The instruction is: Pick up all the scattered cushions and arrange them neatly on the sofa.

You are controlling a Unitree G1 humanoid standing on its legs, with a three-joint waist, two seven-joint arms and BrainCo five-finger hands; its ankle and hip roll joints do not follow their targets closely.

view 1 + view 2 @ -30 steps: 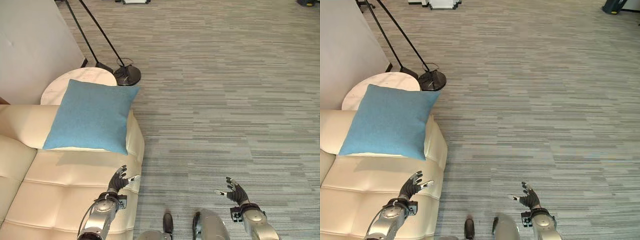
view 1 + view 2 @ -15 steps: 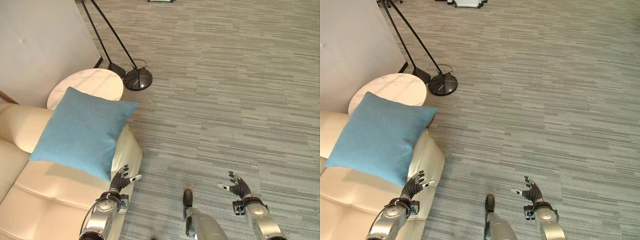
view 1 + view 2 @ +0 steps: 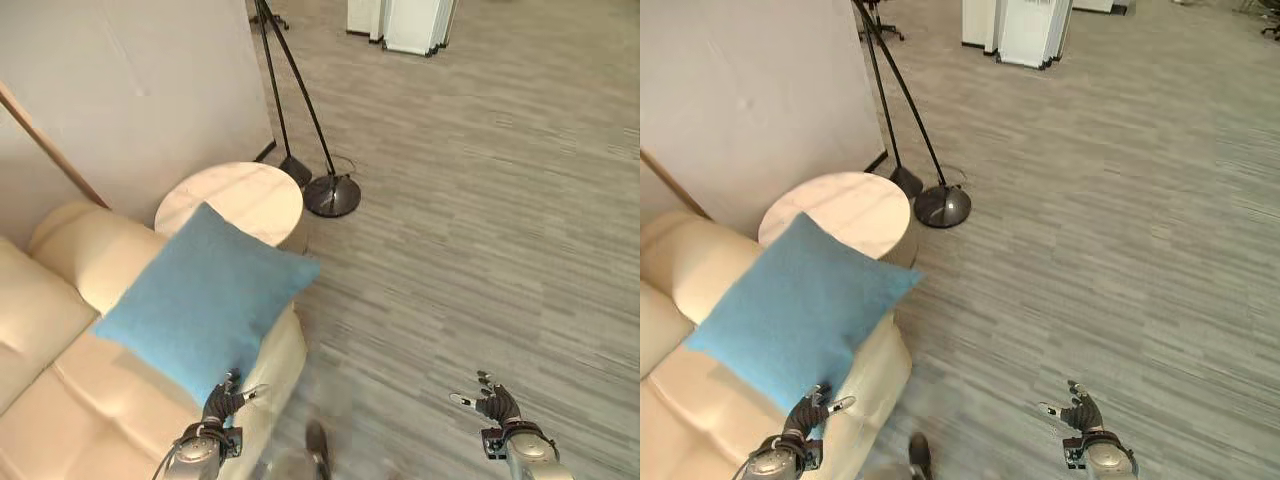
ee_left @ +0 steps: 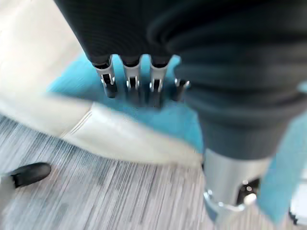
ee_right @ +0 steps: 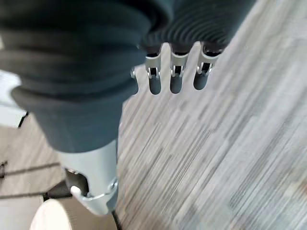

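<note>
Blue cushion [image 3: 205,300] propped tilted on the sofa [image 3: 60,380], at the end nearest the round table [image 3: 235,200], one corner overhanging the sofa's edge toward the floor [image 3: 470,230]. Left hand [image 3: 225,402] low at the sofa's front edge, just beneath the cushion's lower corner; fingers [image 4: 109,79] straight and spread, nothing held, tips close to the blue fabric though contact cannot be confirmed. Right hand [image 3: 495,405] over bare floor, well apart from the sofa, fingers [image 5: 175,72] relaxed and extended, thumb out, empty. Round pale table set against the sofa's end, between it and the wall [image 3: 130,90]. Black lamp base [image 3: 332,195] on the floor just beside the table, two thin black poles [image 3: 290,85] rising from that area toward the wall. White unit [image 3: 400,20] at the far edge of the floor.
</note>
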